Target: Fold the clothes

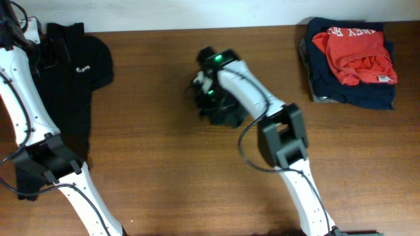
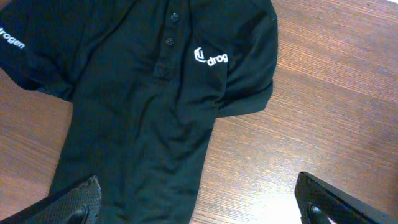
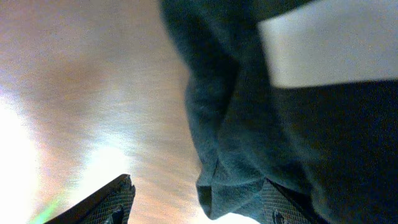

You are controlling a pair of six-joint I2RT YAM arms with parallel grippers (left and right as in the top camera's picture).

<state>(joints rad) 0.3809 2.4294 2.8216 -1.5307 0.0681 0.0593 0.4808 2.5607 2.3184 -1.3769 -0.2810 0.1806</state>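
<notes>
A black soft-fabric T-shirt (image 1: 222, 117) lies bunched in a heap at the centre of the brown wooden bench (image 1: 164, 177), partly under the right arm. The right pincer (image 3: 198, 190) is down on that heap. In the right wrist view its 2 fingers stand spread. A hanging fold of the dark cloth lies against the finger at lower right, while the finger (image 3: 115, 199) at lower left is apart from the cloth, with bare wood between them. A broad white band of lettering (image 3: 329, 50) crosses the cloth at the upper right of that view.

The left pincer (image 2: 202, 202) is at the upper left of the overhead view, spread wide and holding nothing. It hangs over a black collared polo shirt (image 2: 137, 112) with a small white chest logo (image 2: 210, 58), laid flat.

At the upper right of the overhead view, a red-orange garment (image 1: 354, 52) rests folded on a navy garment (image 1: 357, 95), well apart from the T-shirt.
</notes>
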